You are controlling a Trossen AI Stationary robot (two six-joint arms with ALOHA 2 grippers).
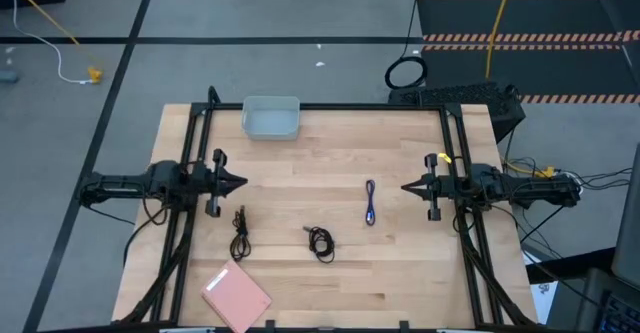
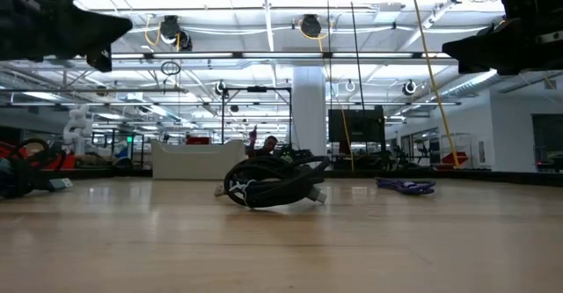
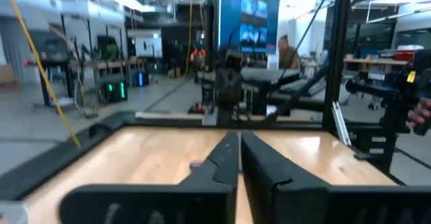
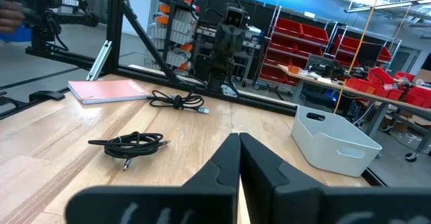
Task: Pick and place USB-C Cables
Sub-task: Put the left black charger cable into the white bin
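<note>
Three short USB-C cables lie on the wooden table: a black one (image 1: 239, 233) at the left, a coiled black one (image 1: 320, 241) in the middle near the front, and a purple-blue one (image 1: 370, 202) at the right. My left gripper (image 1: 243, 182) is shut and hovers level at the table's left side, touching nothing. My right gripper (image 1: 405, 186) is shut and hovers level at the right side, also touching nothing. In the right wrist view both black cables (image 4: 128, 144) (image 4: 178, 102) show ahead of my shut fingers (image 4: 239, 146).
A pale grey bin (image 1: 271, 118) stands at the table's far edge, left of centre. A pink rectangular pad (image 1: 236, 296) lies at the near left edge. A black ring-shaped hoop (image 1: 405, 73) and a yellow cord (image 1: 497, 23) lie on the floor beyond the table.
</note>
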